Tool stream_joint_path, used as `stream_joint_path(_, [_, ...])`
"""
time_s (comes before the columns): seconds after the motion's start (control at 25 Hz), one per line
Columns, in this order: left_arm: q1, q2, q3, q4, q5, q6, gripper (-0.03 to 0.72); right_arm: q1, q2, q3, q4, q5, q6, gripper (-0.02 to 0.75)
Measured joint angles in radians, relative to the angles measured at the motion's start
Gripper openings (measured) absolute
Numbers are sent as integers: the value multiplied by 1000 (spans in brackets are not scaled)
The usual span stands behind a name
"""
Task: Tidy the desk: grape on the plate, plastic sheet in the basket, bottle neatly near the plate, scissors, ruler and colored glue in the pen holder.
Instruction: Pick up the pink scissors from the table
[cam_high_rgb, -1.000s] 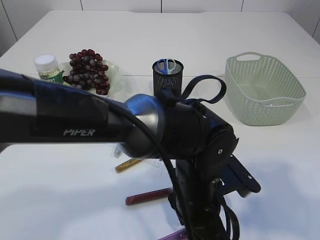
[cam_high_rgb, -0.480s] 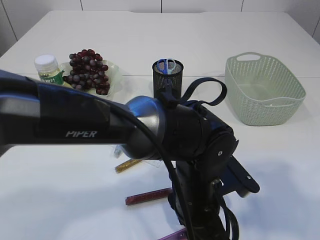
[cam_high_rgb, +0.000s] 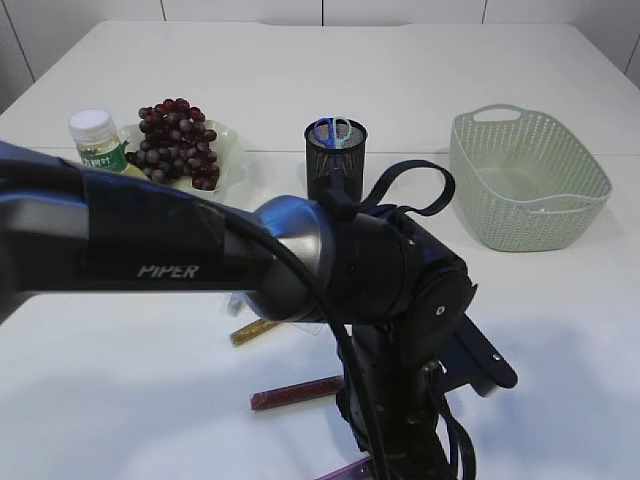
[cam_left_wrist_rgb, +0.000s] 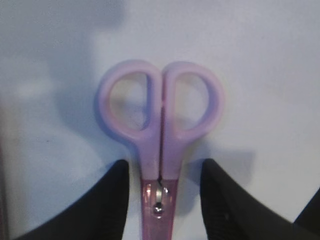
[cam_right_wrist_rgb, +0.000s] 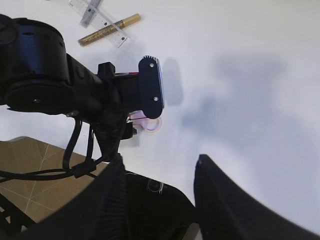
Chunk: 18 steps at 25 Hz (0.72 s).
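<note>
Pink scissors (cam_left_wrist_rgb: 170, 155) lie flat on the white table, handles pointing away. My left gripper (cam_left_wrist_rgb: 161, 200) is open and straddles their pivot, with a gap on each side. In the exterior view the left arm hides that gripper, and only a pink tip of the scissors (cam_high_rgb: 350, 468) shows at the bottom edge. My right gripper (cam_right_wrist_rgb: 159, 165) hangs open and empty above the table edge. Grapes (cam_high_rgb: 175, 140) rest on the plate (cam_high_rgb: 232, 150), with the bottle (cam_high_rgb: 95, 135) beside it. Blue scissors stand in the pen holder (cam_high_rgb: 335, 160). A gold glue stick (cam_high_rgb: 258, 330), a red one (cam_high_rgb: 297, 392) and the clear ruler (cam_right_wrist_rgb: 100, 19) lie loose. I cannot pick out the plastic sheet.
The green basket (cam_high_rgb: 525, 175) stands at the right. The left arm (cam_high_rgb: 330, 270) fills the middle foreground and blocks the view of the table beneath it. The table's front edge and brown floor (cam_right_wrist_rgb: 30, 160) show in the right wrist view.
The left arm has sunk slightly toward the table over the pink scissors. The right gripper and the objects have not moved.
</note>
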<state>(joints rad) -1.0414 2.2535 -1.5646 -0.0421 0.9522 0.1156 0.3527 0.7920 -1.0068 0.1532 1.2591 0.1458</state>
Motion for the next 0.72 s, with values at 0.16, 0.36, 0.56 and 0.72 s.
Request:
stream_joint_path(0.16, [0, 0, 0, 9, 0, 0, 312, 0, 0, 0, 0, 0, 0, 364])
stream_joint_path(0.36, [0, 0, 0, 16, 0, 0, 248, 0, 0, 0, 0, 0, 0, 364])
stream_joint_path(0.56, [0, 0, 0, 18, 0, 0, 194, 0, 0, 0, 0, 0, 0, 364])
stream_joint_path(0.72, [0, 0, 0, 18, 0, 0, 169, 0, 0, 0, 0, 0, 0, 364])
